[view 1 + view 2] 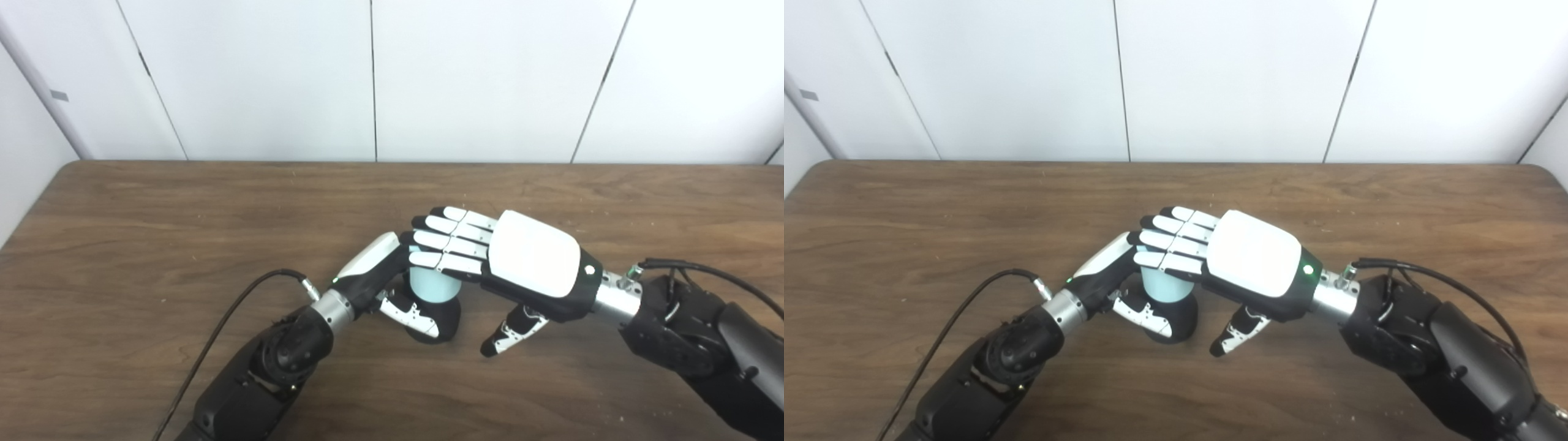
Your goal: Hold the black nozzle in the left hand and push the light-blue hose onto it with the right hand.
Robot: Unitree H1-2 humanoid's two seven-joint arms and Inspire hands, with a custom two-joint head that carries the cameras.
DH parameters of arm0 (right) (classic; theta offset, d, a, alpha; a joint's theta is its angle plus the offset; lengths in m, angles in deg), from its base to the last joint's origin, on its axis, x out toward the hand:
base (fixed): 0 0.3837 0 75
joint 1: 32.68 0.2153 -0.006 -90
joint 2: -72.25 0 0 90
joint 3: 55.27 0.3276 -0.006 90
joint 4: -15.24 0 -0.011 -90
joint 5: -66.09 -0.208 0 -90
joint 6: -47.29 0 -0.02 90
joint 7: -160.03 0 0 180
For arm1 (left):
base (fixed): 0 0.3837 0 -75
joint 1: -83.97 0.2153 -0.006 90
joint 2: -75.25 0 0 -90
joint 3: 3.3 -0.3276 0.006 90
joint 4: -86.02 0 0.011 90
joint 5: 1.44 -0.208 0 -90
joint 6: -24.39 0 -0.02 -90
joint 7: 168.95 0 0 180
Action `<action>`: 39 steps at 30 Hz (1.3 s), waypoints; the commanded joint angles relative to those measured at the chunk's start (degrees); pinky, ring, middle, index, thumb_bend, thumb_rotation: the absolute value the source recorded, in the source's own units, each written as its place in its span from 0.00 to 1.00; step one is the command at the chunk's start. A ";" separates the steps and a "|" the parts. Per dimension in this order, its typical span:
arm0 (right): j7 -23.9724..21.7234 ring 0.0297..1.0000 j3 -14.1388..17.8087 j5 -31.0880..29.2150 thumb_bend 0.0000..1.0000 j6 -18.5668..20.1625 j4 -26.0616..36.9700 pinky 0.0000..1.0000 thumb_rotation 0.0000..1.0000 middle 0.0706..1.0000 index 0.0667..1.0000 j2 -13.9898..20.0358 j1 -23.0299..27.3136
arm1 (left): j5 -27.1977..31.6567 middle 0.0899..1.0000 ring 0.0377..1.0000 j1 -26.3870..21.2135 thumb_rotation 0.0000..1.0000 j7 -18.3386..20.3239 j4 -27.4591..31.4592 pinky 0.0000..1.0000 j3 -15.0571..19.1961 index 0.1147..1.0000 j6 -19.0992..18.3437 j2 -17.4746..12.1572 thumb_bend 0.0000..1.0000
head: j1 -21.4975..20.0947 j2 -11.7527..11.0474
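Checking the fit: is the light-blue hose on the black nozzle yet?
On: the light-blue hose stands upright atop the black nozzle; how deep, cannot tell.

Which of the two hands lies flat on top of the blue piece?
The right hand, palm down over the light-blue hose; the left hand grips from the side.

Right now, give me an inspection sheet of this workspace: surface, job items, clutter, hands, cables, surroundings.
Surface: brown wooden table, faint pale specks.
Job's things: light-blue hose stands upright on the black nozzle, which rests on the table.
Clutter: nothing seen.
Hands: left hand wraps the nozzle; right hand lies flat, fingers spread over the hose top, thumb hanging free.
Cables: black cable to the left wrist; another at the right wrist.
Surroundings: white panelled wall behind.
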 commanded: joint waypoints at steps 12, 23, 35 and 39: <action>-2.83 0.97 3.19 -5.09 0.74 -0.83 -2.40 0.96 0.16 0.98 0.95 0.35 -4.38 | -3.49 0.43 0.37 3.83 0.00 5.87 -3.14 0.32 -1.85 0.41 -6.90 -2.78 0.53 | -0.17 0.05; 0.03 0.99 2.22 -4.59 0.74 -0.89 -3.14 0.97 0.14 1.00 0.98 0.60 -3.43 | -3.68 0.44 0.38 3.72 0.00 5.90 -3.12 0.33 -2.05 0.41 -7.09 -2.73 0.53 | 0.06 -0.09; 5.48 1.00 11.90 -7.37 0.83 0.35 1.37 1.00 0.18 1.00 1.00 -7.58 0.77 | -3.70 0.44 0.39 3.59 0.00 5.84 -3.56 0.34 -2.23 0.40 -6.77 -2.59 0.52 | -0.02 -0.17; 9.67 1.00 18.25 -9.47 0.79 -0.30 -0.07 1.00 0.32 1.00 1.00 -12.77 -1.25 | -4.11 0.44 0.38 3.38 0.00 5.67 -3.54 0.34 -2.55 0.41 -6.68 -2.51 0.53 | -0.03 -0.29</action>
